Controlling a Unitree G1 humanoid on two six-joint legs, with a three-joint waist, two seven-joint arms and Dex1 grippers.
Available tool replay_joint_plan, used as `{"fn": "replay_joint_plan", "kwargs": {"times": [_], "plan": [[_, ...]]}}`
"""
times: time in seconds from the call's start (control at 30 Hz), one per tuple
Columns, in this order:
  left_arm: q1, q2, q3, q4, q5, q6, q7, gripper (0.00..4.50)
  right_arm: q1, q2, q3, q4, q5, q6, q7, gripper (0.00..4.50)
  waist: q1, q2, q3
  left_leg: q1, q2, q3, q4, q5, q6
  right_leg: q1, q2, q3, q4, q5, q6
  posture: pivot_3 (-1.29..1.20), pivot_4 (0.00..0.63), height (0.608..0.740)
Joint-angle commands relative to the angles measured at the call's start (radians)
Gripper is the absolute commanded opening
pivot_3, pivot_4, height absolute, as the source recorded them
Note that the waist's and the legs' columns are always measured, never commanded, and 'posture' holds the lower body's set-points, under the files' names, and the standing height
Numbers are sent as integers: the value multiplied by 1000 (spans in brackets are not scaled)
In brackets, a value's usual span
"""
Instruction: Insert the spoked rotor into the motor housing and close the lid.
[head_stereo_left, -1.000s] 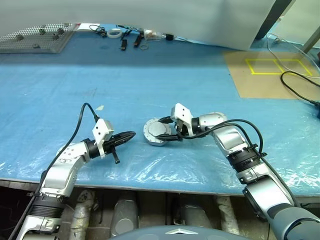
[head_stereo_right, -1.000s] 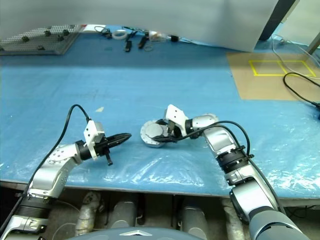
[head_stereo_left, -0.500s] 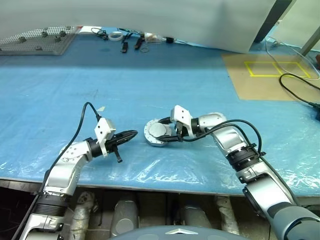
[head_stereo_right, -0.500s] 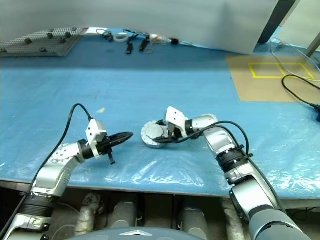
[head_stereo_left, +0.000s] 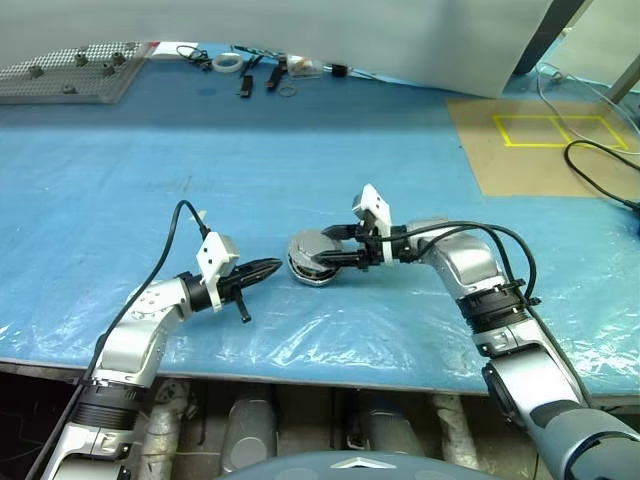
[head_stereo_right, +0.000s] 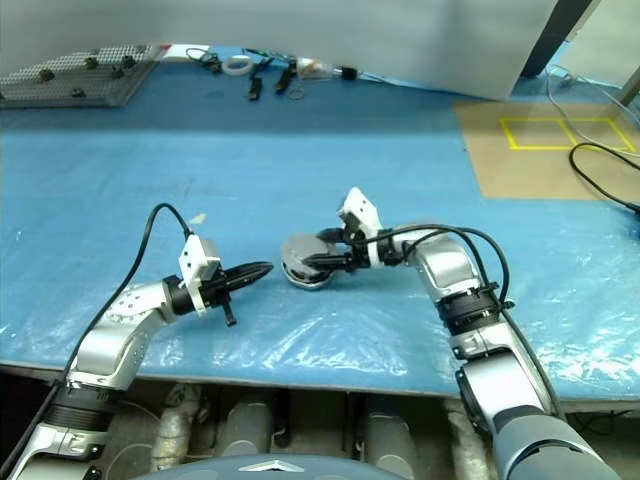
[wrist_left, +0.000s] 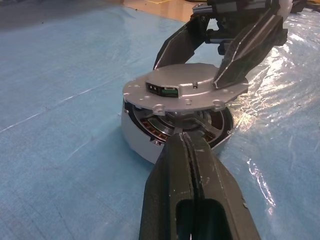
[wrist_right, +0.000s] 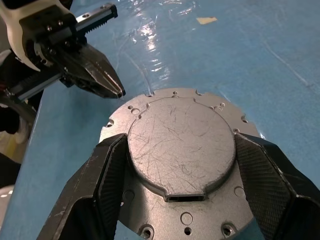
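The closing step is in hand: the right gripper (head_stereo_left: 322, 247), fingers spread wide, clasps the lid (wrist_left: 186, 93) by its raised centre, tilted over the motor housing (wrist_left: 145, 142) mid-worktop. Next it must level and seat it. The left wrist view shows the spoked rotor (wrist_left: 197, 126) already inside (hidden from the head views). The left gripper (head_stereo_left: 272, 266), fingers closed and empty, waits just beside.

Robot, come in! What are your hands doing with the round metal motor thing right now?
Right gripper clamped on round silver lid, tilted over copper-wound metal housing. Left gripper shut, beside housing. Nothing in the way.
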Motion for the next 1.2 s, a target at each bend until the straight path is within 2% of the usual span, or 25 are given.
{"fn": "replay_joint_plan", "kwargs": {"times": [0.03, 0.67, 1.03, 1.2], "plan": [[-7, 2, 10, 2, -6, -21, -9, 0, 14, 2, 19, -25, -18, -42, -3, 2986, 0, 0, 0, 0, 0, 0, 0, 0, 0, 0, 0, 0, 0, 0, -1, 0, 150, 740], [-6, 2, 8, -16, -9, -15, 4, 0, 64, -12, 110, 110, -157, -226, -17, 2986, -2, 0, 0, 10, 0, 0, 2, -1, -1, 9, 0, 1, -1, -2, -3, 0, 150, 740], [-27, -11, -2, 28, 0, -41, -14, 0, 55, -26, 144, 205, -206, -287, -5, 2986, 0, 0, 0, 31, -1, 0, -2, -2, -4, 29, 0, 3, -5, -3, -3, 0, 150, 740], [-88, -43, -34, 83, 33, -52, -6, 0, 52, -22, 128, 204, -192, -271, 4, 2986, 2, -1, -1, 31, -1, 0, -3, -2, -4, 30, 0, 3, -5, -3, -3, 0, 150, 740]]}}
